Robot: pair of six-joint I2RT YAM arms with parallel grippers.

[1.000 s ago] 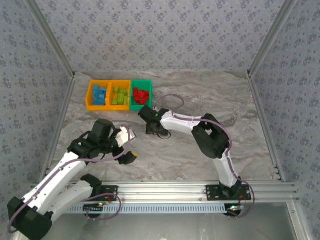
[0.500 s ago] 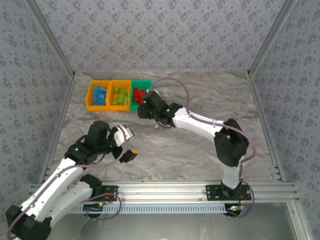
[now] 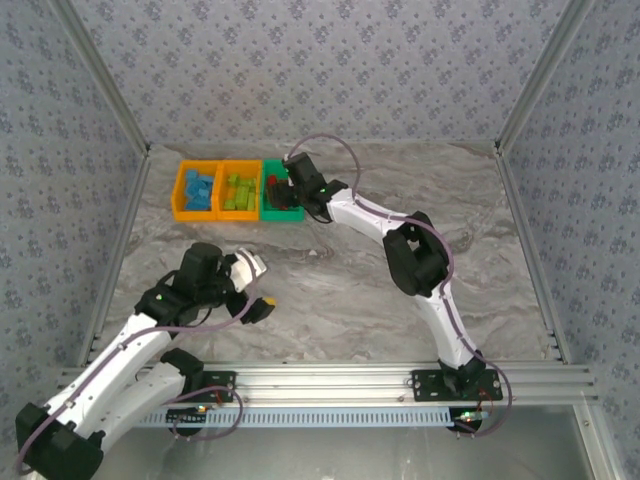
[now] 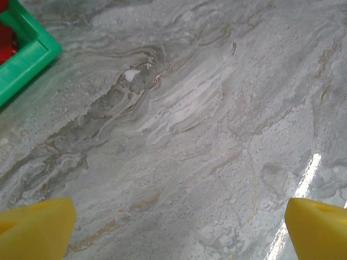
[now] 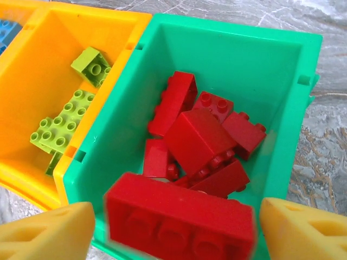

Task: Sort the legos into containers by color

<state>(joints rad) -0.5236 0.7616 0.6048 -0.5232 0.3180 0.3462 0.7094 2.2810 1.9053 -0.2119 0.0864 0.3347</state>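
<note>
**Right gripper spread over the green bin, a long red brick between its fingers**

Your right gripper (image 5: 178, 232) hangs directly above the green rectangular plastic bin (image 5: 227, 33). Its yellow fingertips (image 5: 49, 233) are spread, and a long red studded plastic brick (image 5: 179, 211) sits between them, blurred. A thin gap shows on each side of the brick, so neither finger appears to touch it. Below and beyond the fingertips, a heap of smaller red bricks (image 5: 198, 135) fills the floor of this bin.

Joined to it, on the side of the gripper where the wrist camera looks left, stands an orange plastic bin (image 5: 54, 38) holding lime green bricks (image 5: 65, 127). From the overhead camera you see a second orange bin (image 3: 177, 192) at the far end of the row, with blue bricks (image 3: 197, 190) inside.

Your left gripper (image 4: 176, 227) hovers low over the grey marbled tabletop (image 4: 190, 135), well apart from the bins. Its two yellow fingers are spread wide with nothing between them. A corner of the green bin lies ahead of it, off to one side
</note>
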